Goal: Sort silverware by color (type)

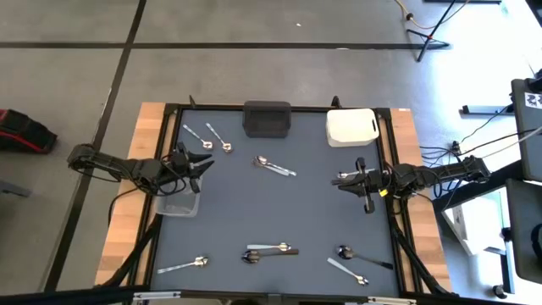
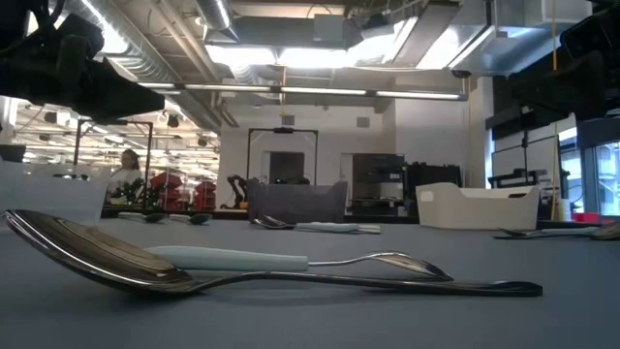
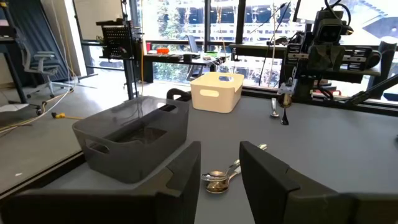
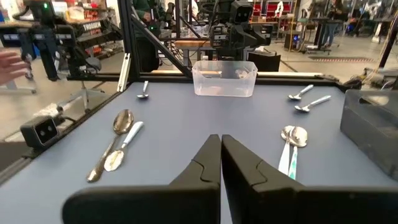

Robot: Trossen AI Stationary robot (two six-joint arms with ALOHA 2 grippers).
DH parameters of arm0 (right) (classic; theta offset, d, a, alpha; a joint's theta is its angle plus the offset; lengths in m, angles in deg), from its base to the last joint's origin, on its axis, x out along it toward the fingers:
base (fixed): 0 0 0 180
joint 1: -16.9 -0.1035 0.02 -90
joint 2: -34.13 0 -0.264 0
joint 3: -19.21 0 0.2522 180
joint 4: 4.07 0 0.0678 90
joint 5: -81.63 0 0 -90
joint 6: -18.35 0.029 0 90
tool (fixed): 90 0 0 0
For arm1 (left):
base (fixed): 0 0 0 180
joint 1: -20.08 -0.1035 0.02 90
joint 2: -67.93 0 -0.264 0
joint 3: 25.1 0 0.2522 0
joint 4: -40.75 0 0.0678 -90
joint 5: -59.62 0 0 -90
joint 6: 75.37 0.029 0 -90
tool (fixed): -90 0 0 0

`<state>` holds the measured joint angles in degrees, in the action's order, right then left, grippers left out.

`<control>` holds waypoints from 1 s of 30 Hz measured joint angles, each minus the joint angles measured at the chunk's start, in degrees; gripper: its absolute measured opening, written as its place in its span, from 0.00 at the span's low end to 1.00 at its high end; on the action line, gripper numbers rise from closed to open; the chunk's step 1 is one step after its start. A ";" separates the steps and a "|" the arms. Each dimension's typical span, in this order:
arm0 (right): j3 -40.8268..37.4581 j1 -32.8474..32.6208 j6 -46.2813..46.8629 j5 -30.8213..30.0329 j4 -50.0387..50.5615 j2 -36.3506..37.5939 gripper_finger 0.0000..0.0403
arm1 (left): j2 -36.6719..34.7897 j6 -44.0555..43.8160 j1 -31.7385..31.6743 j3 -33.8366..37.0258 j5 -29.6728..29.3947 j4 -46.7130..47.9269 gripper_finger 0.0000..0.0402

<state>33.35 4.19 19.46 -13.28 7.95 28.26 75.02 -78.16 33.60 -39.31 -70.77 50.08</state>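
The silverware lies scattered flat on the grey table mat. Two spoons [image 1: 207, 138] lie at the far left, a pair [image 1: 273, 166] lies in the middle, and several more lie along the near edge [image 1: 269, 251], [image 1: 364, 257]. My left gripper [image 1: 206, 161] hovers at the left side, level and open, with nothing between its fingers [image 3: 219, 177]. The middle pair [image 3: 217, 179] shows beyond them. My right gripper [image 1: 340, 180] hovers at the right side, level and shut [image 4: 221, 165], holding nothing. Both grippers point toward the table's middle.
A black bin [image 1: 267, 119] and a white bin [image 1: 351, 127] stand at the far edge. A clear bin [image 1: 179, 202] sits at the left, below my left arm. A person's hand [image 4: 9, 65] shows beyond the table in the right wrist view.
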 joint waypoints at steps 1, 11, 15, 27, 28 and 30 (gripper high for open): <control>-0.02 -0.02 0.01 -0.04 -0.40 0.00 0.01 | 0.00 0.00 0.01 0.00 -0.01 0.00 0.26; -0.02 0.00 -4.82 -12.25 -10.35 0.00 0.01 | 0.02 0.66 -0.01 0.00 -0.23 -0.02 0.26; -0.02 0.03 -4.85 -16.77 -8.77 0.00 0.01 | 0.02 1.36 -0.21 -0.01 -2.21 -2.35 0.26; 2.89 3.68 -0.65 -20.81 -2.84 -4.57 0.01 | 0.02 5.26 -4.71 -0.04 5.54 -19.07 0.26; 4.09 4.46 0.72 -20.61 -0.80 -5.72 0.01 | 0.02 6.15 -5.38 -0.04 8.73 -20.51 0.26; 7.17 6.05 3.20 -20.01 4.10 -8.56 0.01 | 0.02 8.02 -6.78 -0.04 16.03 -23.96 0.26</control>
<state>40.52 10.24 22.66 -33.29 12.04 19.71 75.04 -70.13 26.82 -39.36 -54.74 26.12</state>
